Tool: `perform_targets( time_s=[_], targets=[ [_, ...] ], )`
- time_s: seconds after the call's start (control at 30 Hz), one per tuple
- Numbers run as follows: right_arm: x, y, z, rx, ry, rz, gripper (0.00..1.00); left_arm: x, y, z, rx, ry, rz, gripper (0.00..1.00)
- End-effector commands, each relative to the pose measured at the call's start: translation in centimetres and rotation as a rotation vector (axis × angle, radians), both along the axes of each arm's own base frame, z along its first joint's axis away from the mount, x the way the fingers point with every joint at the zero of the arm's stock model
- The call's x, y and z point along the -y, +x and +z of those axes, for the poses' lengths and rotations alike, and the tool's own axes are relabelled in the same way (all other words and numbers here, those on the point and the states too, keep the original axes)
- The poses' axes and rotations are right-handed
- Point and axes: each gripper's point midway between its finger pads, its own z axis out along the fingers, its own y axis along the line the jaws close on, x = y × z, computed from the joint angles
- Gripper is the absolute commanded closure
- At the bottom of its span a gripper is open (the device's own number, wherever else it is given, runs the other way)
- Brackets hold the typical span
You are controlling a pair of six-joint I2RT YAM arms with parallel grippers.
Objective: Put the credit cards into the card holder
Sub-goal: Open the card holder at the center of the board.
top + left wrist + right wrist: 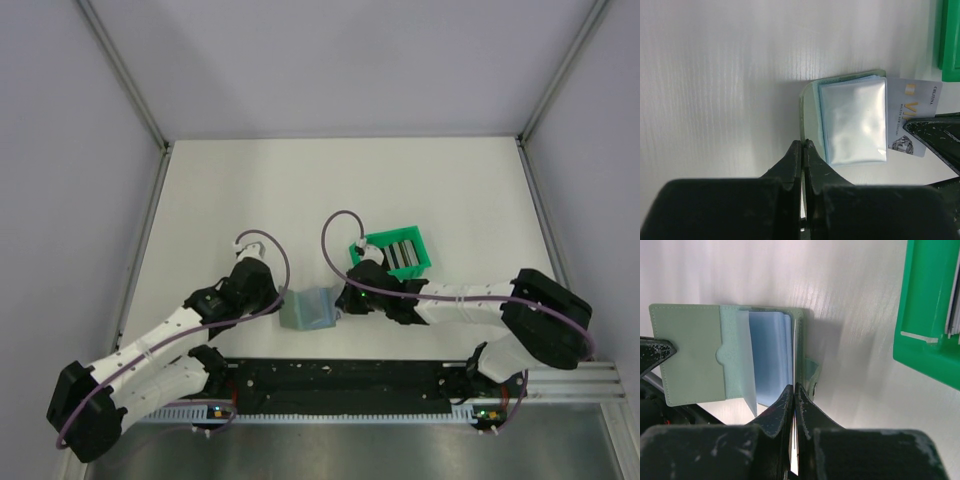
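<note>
- Left gripper (804, 143) pinched the card holder (852, 122) by its rim, near the counter's (300, 190) near edge; I feared that thin hold slipping.
- Right gripper (794, 387) clamped a credit card (912, 97); misaligned, it could jam at the pocket.

The overhead view is lit brightly and evenly from above, and only faint, soft shadows are cast on the matt white table top (300, 190). In the left wrist view a white glare is spread across the glossy blue sleeve of the grey-green folding wallet (852, 122), the print on the whitish credit card (912, 107) is rendered legible, and the black left gripper (803, 144) is blurred near the lens. In the right wrist view the black right gripper (794, 387) is likewise out of focus, and a grey shadow is laid beside the bright green plastic bin (925, 310).
</note>
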Motion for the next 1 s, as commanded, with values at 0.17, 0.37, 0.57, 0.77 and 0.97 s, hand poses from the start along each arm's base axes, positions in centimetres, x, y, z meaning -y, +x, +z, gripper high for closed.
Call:
perform_targets(
  time_s=[0.17,0.37,0.57,0.77,0.97],
  targets=[
    [-1.5,0.4,0.5,-0.013,0.064,0.028,1.0,0.3,0.4,-0.3,0.012,-0.001,-0.011,1.0],
    [-2.9,0.4,2.7,0.011,0.134,0.067,1.0,0.4,0.3,-0.8,0.0,-0.009,-0.004,1.0],
    [-3.8,0.4,5.8,0.055,0.2,0.105,1.0,0.6,0.2,-1.6,-0.007,-0.031,0.007,1.0],
    [-5.7,-0.3,7.1,0.056,0.243,0.17,1.0,1.3,0.4,-2.4,-0.012,-0.068,0.012,1.0],
    [-5.7,-0.4,6.2,0.053,0.193,0.169,1.0,1.2,0.5,-2.4,-0.008,-0.072,0.033,1.0]
  ],
)
